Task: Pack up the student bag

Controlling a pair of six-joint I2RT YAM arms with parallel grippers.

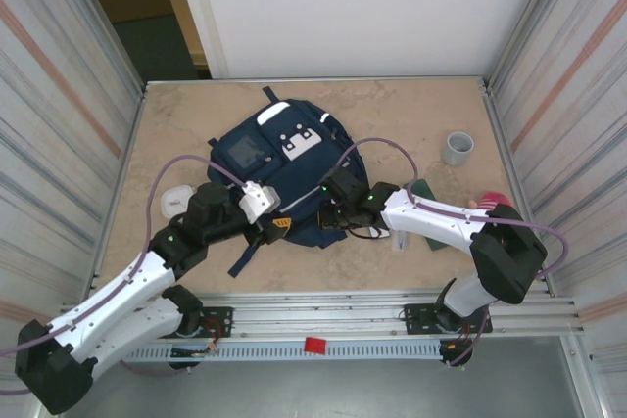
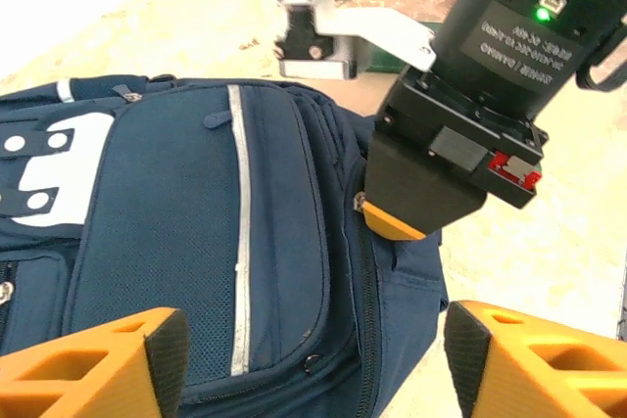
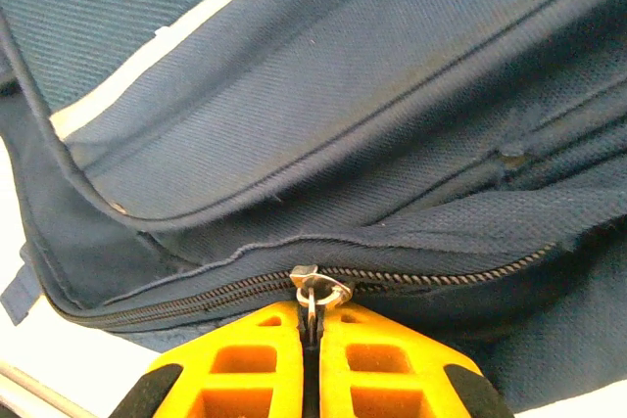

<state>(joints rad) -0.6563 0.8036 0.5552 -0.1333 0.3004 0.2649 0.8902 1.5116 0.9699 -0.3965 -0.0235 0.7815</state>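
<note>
Centrally placed on the pale stone-patterned table [image 1: 392, 115]: the student bag [image 1: 279, 168], navy fabric, lying flat with its front pockets facing up, white patches towards the far end and dark straps trailing at the near end.

- Student bag, left wrist view [image 2: 196, 242]: front pocket with a thin pale vertical stripe; a white patch at the left edge; a zip line running down the side of the bag.
- Student bag, right wrist view [image 3: 343, 95]: folds of navy cloth, one pale stripe at upper left, a closed run of zipper teeth across the lower part.
- Zipper pull [image 3: 312, 291]: small metal tab, hanging from the slider at the middle of that zipper.
- Right gripper [image 3: 310, 340]: orange fingers pressed together, pinching the zipper pull between their tips. From above [image 1: 328, 214] it sits at the bag's near right edge; in the left wrist view [image 2: 397, 222] its orange tip touches the side zip.
- Left gripper [image 2: 313, 349]: orange fingers [image 2: 98, 359] spread wide, nothing between them, hovering over the bag's near end; from above [image 1: 279, 227] it is just beside the right gripper.
- Grey cup [image 1: 457, 148]: upright, far right of the table, well apart from the bag.
- White object [image 1: 176, 201]: left of the bag, on the table; kind not discernible.
- Dark green item [image 1: 426, 193]: partly under the right arm.
- Pink item [image 1: 490, 201]: near the right edge.
</note>
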